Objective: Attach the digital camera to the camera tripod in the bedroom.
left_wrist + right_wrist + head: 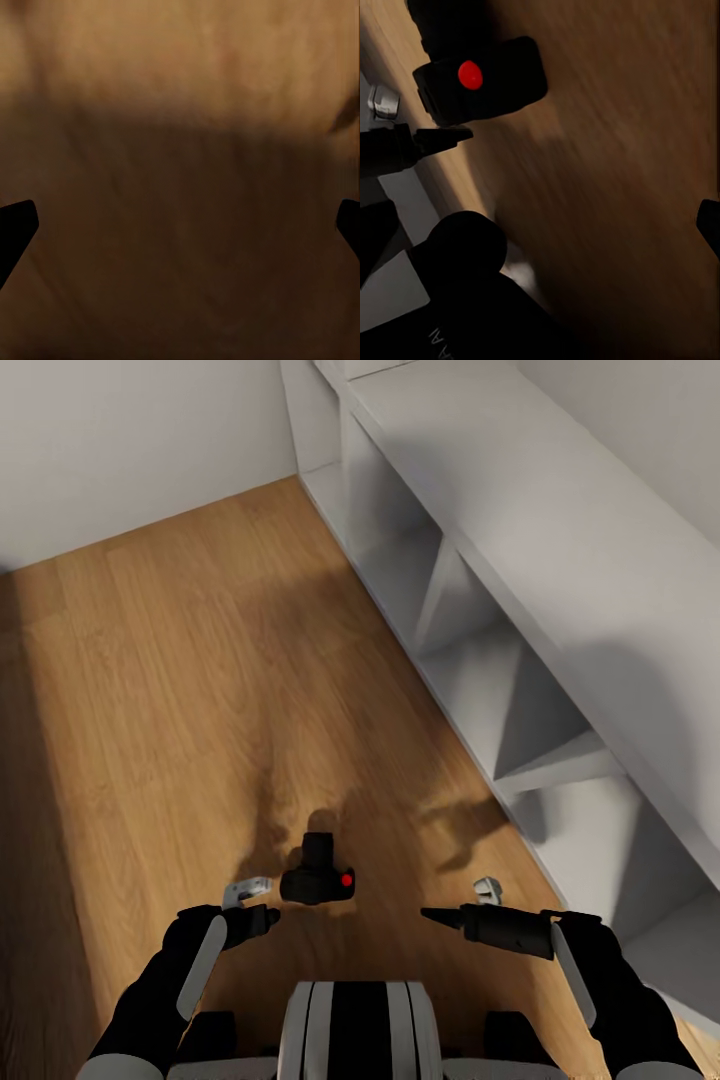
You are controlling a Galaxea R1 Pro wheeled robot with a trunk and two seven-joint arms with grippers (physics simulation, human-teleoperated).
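Left gripper (268,916) hanging wide open over the wood floor (180,690) and gripping nothing, right gripper (435,915) showing its jaw spread unclearly, digital camera (318,878) sitting between them, nearer the left, beside white shelving (520,610).

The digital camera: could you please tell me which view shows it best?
The head view: the whole camera sits on the wood floor, red button up. The right wrist view shows it closer, but cropped. The left wrist view gives floor.

Faint white lettering on robot arm (472,300), unreadable; no other text
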